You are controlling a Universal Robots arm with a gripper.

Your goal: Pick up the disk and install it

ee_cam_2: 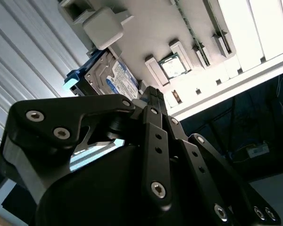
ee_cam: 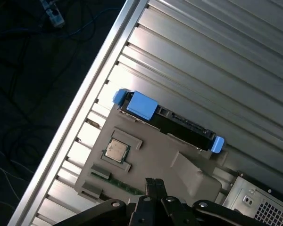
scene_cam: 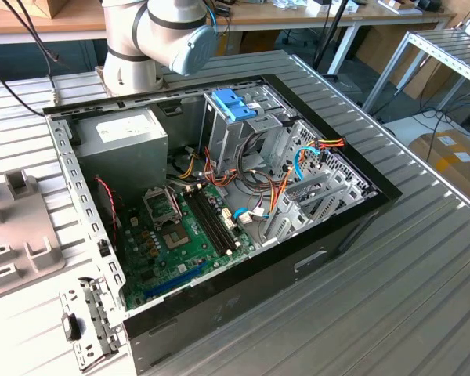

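Currently, you have the grey fixture tray (scene_cam: pixel 8 235) at the exterior view's left, the open computer case (scene_cam: pixel 313 258) beside it. In the first wrist view the disk (ee_cam: pixel 179 125) stands upright along that tray's edge, untouched. The gripper (ee_cam: pixel 154 181) hangs above the tray, fingers (ee_cam: pixel 150 184) pressed together, empty. Descend like that and, I judge, they strike the disk or the nearby processor chip (ee_cam: pixel 117 150).

Bare ribbed table (ee_cam: pixel 217 61) flanks the disk (ee_cam: pixel 172 122) on one side — the grey tray (ee_cam: pixel 151 155) crowds the other.
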